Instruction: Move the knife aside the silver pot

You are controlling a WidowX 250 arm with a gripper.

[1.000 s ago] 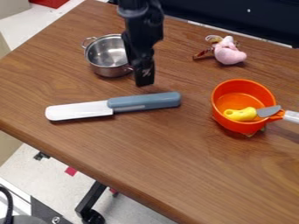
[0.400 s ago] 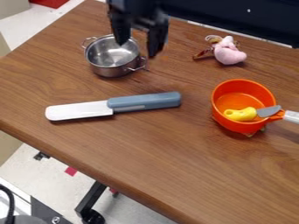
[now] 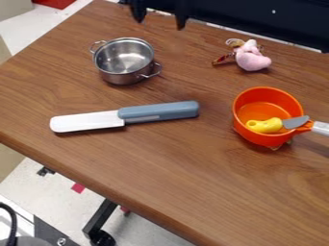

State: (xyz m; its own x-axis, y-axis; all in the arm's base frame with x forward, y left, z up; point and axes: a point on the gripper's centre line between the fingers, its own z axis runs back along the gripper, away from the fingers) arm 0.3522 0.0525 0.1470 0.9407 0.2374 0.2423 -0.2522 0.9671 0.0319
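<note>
At the top edge of the camera view, the gripper [image 3: 159, 19] hangs above the far side of the table, its two fingers spread wide with nothing between them. Below and left of it stands the silver pot [image 3: 124, 60], upright and without a lid. The knife [image 3: 126, 116] lies flat on the wood nearer the camera, apart from the pot; its white blade points left and its blue-grey handle points right.
On the right of the wooden table [image 3: 212, 178] stands an orange pan [image 3: 265, 140] holding a yellow-handled toy utensil [image 3: 266, 125]. A pink plush toy [image 3: 250, 58] lies behind it. The table's front edge runs diagonally from left to bottom.
The gripper has risen from between pot and knife toward the top edge, and its fingers have opened. The pot and knife have not moved.
</note>
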